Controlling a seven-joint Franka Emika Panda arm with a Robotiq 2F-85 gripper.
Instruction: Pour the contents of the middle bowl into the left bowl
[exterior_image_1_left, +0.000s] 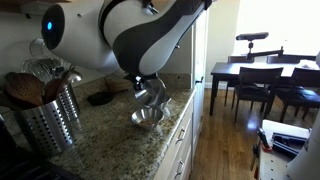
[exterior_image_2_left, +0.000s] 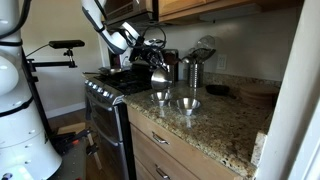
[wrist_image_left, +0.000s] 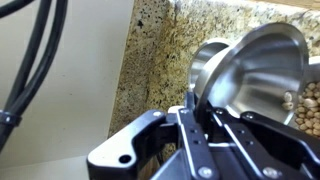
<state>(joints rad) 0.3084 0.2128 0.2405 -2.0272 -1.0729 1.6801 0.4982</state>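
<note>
The middle bowl is held tilted in the air, left of centre in an exterior view, its rim clenched in the hand, directly above a steel bowl that stands on the granite worktop. Another steel bowl is set just beside that one, to its right, and which of the two is the wider cannot be told. In the wrist view pale pieces are seen at the right edge, inside a steel bowl's hollow.
</note>
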